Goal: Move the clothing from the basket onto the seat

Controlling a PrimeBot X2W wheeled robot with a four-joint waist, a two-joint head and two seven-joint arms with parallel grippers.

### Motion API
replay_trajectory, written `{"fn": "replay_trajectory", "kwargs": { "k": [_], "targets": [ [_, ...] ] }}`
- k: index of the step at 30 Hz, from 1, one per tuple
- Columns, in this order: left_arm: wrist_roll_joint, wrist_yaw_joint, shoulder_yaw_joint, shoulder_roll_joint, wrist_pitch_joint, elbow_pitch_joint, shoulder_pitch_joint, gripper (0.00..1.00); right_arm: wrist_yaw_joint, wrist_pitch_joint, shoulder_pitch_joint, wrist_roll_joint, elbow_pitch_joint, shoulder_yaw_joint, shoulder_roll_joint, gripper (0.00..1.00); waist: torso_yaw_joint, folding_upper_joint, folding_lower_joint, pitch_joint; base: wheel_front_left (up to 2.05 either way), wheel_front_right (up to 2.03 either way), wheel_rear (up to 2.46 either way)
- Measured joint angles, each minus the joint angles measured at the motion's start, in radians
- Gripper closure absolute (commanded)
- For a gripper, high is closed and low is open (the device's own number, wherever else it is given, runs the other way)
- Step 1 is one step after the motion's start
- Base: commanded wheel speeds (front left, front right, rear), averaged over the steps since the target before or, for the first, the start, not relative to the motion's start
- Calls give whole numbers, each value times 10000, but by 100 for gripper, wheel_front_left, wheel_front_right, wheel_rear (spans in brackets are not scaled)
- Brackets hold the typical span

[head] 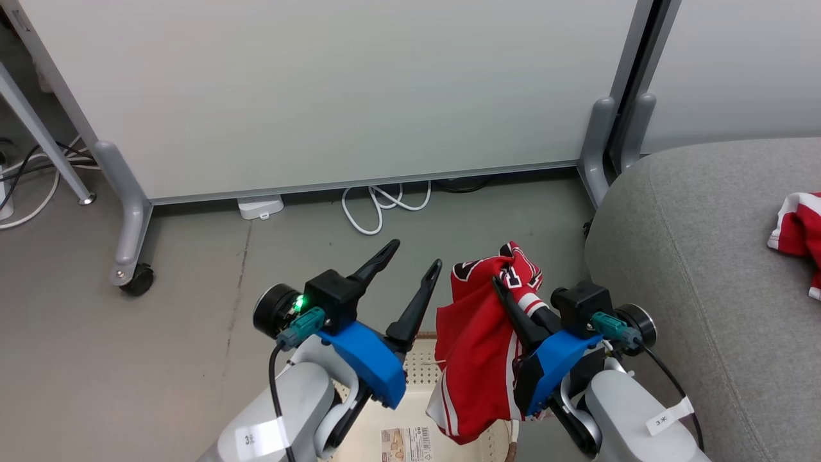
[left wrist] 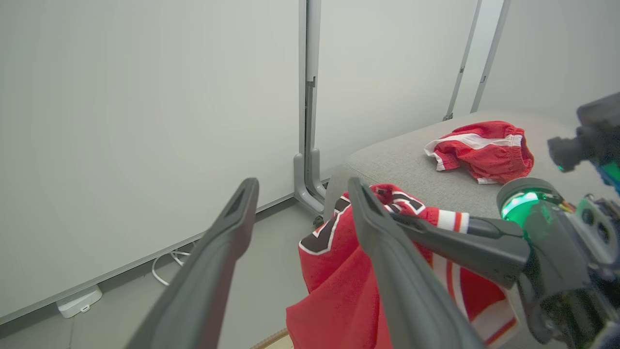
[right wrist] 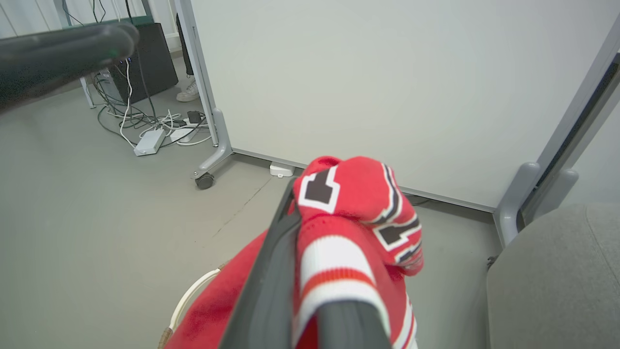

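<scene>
A red jersey (head: pixel 478 346) with black-and-white lettering hangs over the cream basket (head: pixel 417 378), and my right gripper (head: pixel 499 283) is shut on its bunched upper part. In the right wrist view the jersey (right wrist: pixel 358 203) wraps over my right gripper (right wrist: pixel 300 213), with the basket's rim (right wrist: pixel 189 295) below. My left gripper (head: pixel 410 263) is open and holds nothing, just left of the jersey. In the left wrist view my left gripper (left wrist: pixel 301 189) is beside the jersey (left wrist: pixel 339 281). A second red garment (head: pixel 798 234) (left wrist: pixel 484 150) lies on the grey seat (head: pixel 705 289) (left wrist: pixel 402 165) to the right.
White partition panels (head: pixel 321 90) on grey feet with a caster (head: pixel 131 276) stand behind the grey floor. White cables (head: pixel 378 205) and a small white box (head: pixel 260 206) lie at the panel's foot. A person's shoe (right wrist: pixel 189 92) and more cables (right wrist: pixel 145 121) are far left.
</scene>
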Motion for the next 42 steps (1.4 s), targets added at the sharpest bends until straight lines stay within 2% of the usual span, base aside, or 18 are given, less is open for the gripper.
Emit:
{"fn": "replay_trajectory", "kwargs": {
  "k": [9, 19, 30, 42],
  "targets": [
    [1505, -173, 1885, 105, 0, -771, 1495, 0, 0, 0, 181, -209, -372, -267, 0, 100, -44, 0, 0, 49, 0, 0, 0],
    [2171, -263, 3438, -194, 0, -826, 2594, 0, 0, 0, 281, -303, -541, -408, 0, 100, -108, 0, 0, 90, 0, 0, 0],
    [2713, -357, 4065, -514, 0, -648, 2894, 0, 0, 0, 376, -336, -560, -431, 0, 100, -158, 0, 0, 97, 0, 0, 0],
    [2813, -405, 4011, -585, 0, -568, 2928, 0, 0, 0, 418, -343, -648, -422, 2, 100, -566, 0, 0, 134, 0, 0, 0]
  ]
}}
